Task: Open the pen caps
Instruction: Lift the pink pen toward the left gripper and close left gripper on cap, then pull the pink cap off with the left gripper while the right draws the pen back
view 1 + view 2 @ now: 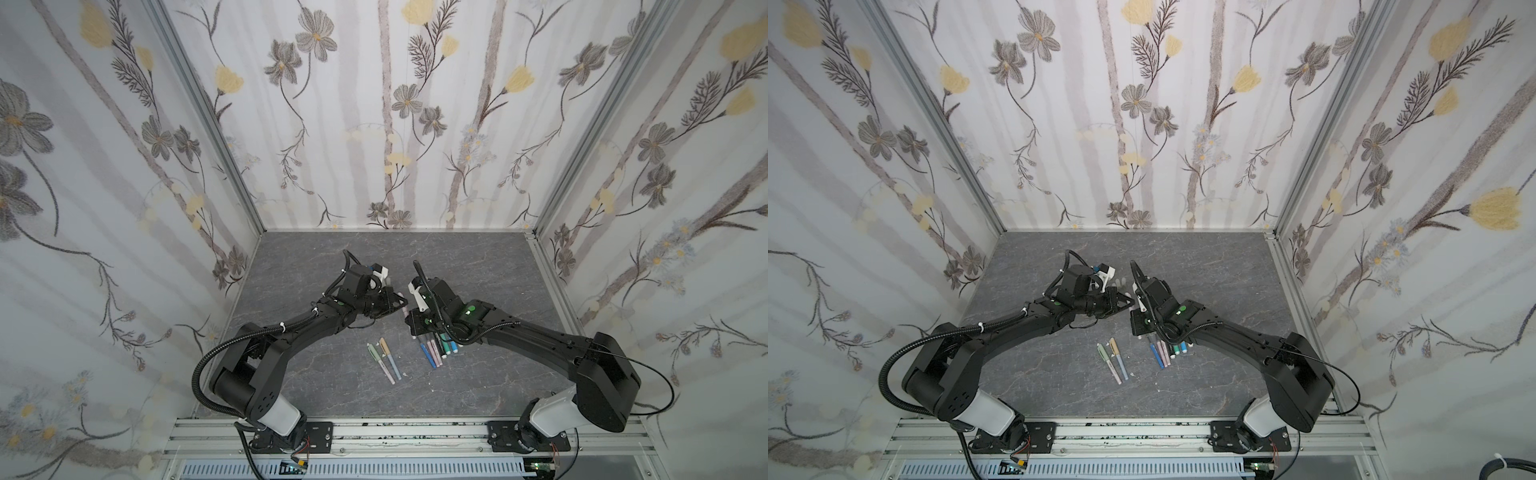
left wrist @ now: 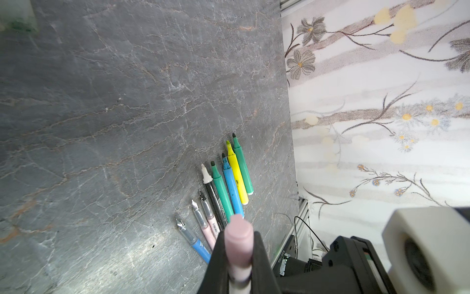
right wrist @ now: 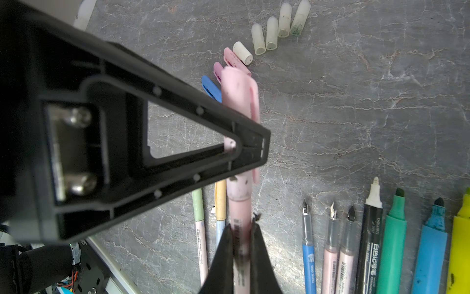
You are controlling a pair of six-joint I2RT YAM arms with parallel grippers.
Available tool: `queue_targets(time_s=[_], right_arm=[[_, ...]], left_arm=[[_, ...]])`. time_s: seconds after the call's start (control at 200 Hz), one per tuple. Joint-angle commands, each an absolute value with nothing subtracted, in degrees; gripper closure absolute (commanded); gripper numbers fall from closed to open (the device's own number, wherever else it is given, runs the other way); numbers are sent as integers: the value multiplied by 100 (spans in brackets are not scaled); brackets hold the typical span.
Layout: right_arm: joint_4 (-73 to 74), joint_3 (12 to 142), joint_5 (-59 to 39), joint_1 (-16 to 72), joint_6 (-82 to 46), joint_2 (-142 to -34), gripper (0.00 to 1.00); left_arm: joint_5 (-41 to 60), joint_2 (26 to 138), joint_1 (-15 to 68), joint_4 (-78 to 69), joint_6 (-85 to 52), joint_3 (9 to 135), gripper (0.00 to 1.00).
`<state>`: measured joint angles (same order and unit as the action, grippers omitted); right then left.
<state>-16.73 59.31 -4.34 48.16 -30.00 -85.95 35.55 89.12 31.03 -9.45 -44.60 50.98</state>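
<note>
Grey veined tabletop (image 1: 478,270), floral walls (image 1: 374,124). Both top views: left arm (image 1: 299,328) and right arm (image 1: 532,336) meet mid-table, at the far side of loose pens (image 1: 434,347). Left wrist: left gripper (image 2: 239,235) clamped on pale pink plastic cap (image 2: 239,229). Right wrist: right gripper (image 3: 243,225) clamped on slim pink pen barrel (image 3: 240,211).

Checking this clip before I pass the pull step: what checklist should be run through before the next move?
1. The left gripper is closed on the pink cap: ok.
2. The right gripper is closed on the pink pen at its barrel: ok.
3. Cap seated on the pen, not yet pulled off: ok.
4. Pen held above the table, apart from the loose caps: ok.
5. Grips firm enough for the pull: cannot tell.
</note>
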Motion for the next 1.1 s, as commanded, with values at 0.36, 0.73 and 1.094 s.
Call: queue_targets(time_s=[0.36, 0.73, 1.094], right_arm=[[-1528, 5660, -481, 4816, -3070, -7969, 61], [-1639, 5854, -423, 4808, -2790, -8100, 59], [-1573, 6073, -541, 4816, -2720, -8537, 60]], left_arm=[[3246, 8684, 3029, -748, -4157, 5221, 100], [3395, 8843, 2945, -837, -4114, 5237, 100], [3595, 8464, 2910, -944, -4204, 4945, 100]])
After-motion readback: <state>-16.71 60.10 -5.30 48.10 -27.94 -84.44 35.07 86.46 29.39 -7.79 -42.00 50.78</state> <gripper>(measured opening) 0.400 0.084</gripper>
